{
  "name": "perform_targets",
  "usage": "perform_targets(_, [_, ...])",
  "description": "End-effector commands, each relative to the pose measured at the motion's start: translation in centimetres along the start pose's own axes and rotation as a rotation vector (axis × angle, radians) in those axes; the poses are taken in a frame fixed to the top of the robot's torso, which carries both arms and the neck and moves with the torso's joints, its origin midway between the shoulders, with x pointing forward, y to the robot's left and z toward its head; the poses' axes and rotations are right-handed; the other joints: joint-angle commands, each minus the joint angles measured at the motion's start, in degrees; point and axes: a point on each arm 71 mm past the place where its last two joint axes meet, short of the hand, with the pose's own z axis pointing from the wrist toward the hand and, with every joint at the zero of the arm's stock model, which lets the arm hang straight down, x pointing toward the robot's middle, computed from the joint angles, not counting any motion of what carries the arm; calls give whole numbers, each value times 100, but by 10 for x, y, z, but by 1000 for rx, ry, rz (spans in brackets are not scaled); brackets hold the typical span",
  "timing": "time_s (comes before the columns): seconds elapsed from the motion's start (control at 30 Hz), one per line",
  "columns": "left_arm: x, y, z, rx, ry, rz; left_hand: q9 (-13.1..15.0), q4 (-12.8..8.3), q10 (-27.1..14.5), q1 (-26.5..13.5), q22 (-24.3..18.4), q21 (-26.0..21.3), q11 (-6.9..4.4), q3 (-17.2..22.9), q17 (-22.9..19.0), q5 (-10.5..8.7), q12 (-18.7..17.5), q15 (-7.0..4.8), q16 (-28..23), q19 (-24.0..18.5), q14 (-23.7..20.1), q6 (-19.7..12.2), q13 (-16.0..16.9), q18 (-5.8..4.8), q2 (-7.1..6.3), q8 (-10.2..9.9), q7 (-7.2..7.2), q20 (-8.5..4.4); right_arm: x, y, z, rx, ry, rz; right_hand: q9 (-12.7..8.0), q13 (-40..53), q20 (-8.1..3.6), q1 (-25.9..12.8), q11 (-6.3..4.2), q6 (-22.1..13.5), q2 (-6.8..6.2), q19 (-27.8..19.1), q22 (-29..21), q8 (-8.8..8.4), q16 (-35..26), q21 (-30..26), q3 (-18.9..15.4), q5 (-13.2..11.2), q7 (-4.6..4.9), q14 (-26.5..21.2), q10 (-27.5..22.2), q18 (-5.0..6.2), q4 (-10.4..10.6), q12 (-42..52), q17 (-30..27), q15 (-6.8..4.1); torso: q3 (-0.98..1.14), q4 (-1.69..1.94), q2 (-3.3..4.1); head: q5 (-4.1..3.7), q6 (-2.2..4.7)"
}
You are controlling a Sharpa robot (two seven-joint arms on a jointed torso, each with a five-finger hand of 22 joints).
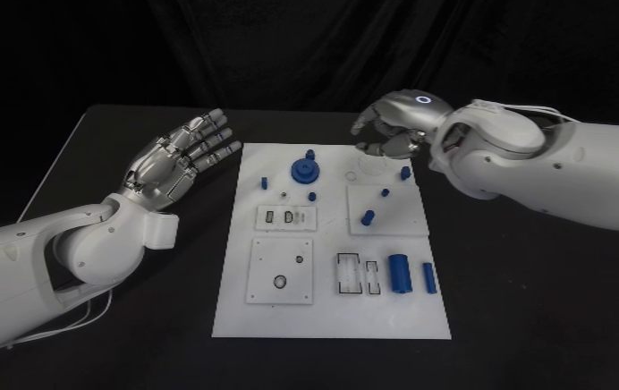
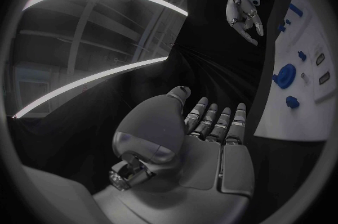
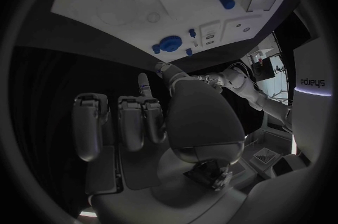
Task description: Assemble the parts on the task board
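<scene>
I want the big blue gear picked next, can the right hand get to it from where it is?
Probably yes. The right hand hovers over the task board's far edge, holding nothing, with the blue gear just beside it and nothing between them.

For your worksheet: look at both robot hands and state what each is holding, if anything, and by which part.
Nothing is held. The left hand hovers open beside the white board, fingers spread. The right hand hovers over the board's far edge, fingers curled in but with nothing between them.
</scene>
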Motion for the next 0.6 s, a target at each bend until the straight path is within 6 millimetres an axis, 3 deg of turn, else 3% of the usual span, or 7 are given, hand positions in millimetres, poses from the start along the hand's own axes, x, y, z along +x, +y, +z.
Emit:
perform_targets(0.03, [1, -1, 0, 25, -2, -4, 10, 2, 29, -29, 11, 37, 30, 37, 9, 26, 45, 40, 32, 2, 10, 58, 9, 70, 17, 43, 136, 32, -3, -6, -12, 5, 0, -1, -38, 1509, -65, -119, -59, 0, -37, 478, 1432, -66, 15, 64, -4, -211, -44, 592, 598, -71, 118, 16, 1510, -65, 6, -14, -5, 79, -16])
perform_targets(0.1, [2, -1, 0, 24, -1, -7, 10, 2, 29, -29, 11, 37, 30, 37, 9, 26, 45, 40, 32, 2, 10, 58, 9, 70, 17, 43, 136, 32, -3, -14, -20, 28, 16, -3, -73, 1509, -93, -103, -92, -24, -70, 585, 1498, -109, 15, 235, 7, -479, -81, 592, 598, -121, 186, 16, 1510, -96, 9, -4, -6, 34, -32])
perform_targets(0.17, [3, 0, 1, 24, 4, -11, 12, -3, 34, -33, 12, 39, 28, 43, 9, 26, 53, 44, 35, 4, 12, 65, 10, 67, 11, 47, 137, 33, -2, -21, -28, 46, 10, 0, -87, 1509, -115, -58, -101, 20, -83, 604, 1509, -109, 15, 266, 18, -600, -77, 592, 598, -131, 223, 16, 1510, -114, 3, -4, -13, 17, -54])
perform_targets(0.3, [6, 1, 3, 22, 13, -19, 11, -5, 34, -35, 13, 42, 26, 47, 9, 28, 51, 47, 39, 7, 14, 60, 10, 65, 10, 47, 139, 33, 3, -34, -43, 77, -27, 12, -99, 1509, -136, -11, -122, 65, -122, 604, 1509, -108, 15, 266, 10, -687, -104, 592, 598, -131, 245, 16, 1510, -134, -17, 18, -5, 22, -90])
perform_targets(0.4, [7, 2, 4, 22, 19, -23, 11, -5, 34, -35, 13, 42, 26, 47, 9, 28, 51, 47, 39, 6, 14, 60, 10, 64, 10, 47, 139, 33, 10, -43, -54, 105, -39, 19, -103, 1509, -144, 7, -131, 79, -150, 604, 1509, -109, 15, 266, 0, -716, -109, 592, 598, -131, 251, 16, 1510, -142, -7, 9, 4, 17, -126])
perform_targets(0.47, [7, 3, 5, 23, 22, -25, 10, -7, 34, -36, 12, 38, 30, 51, 9, 29, 49, 50, 39, 2, 14, 52, 9, 63, 11, 45, 140, 34, 16, -50, -60, 128, -38, 21, -118, 1509, -151, 26, -129, 68, -184, 604, 1509, -129, 15, 266, -31, -900, -102, 592, 598, -131, 286, 16, 1510, -145, 5, -15, 2, 13, -148])
perform_targets(0.6, [8, 3, 6, 23, 26, -27, 9, -9, 35, -39, 13, 41, 38, 59, 10, 31, 53, 54, 49, 5, 17, 51, 10, 59, 13, 46, 140, 34, 24, -60, -68, 164, -28, 21, -141, 1509, -147, 57, -118, 18, -219, 604, 1509, -169, 15, 266, -80, -1111, -90, 592, 598, -131, 345, 16, 1510, -137, 2, 29, 4, -92, -166])
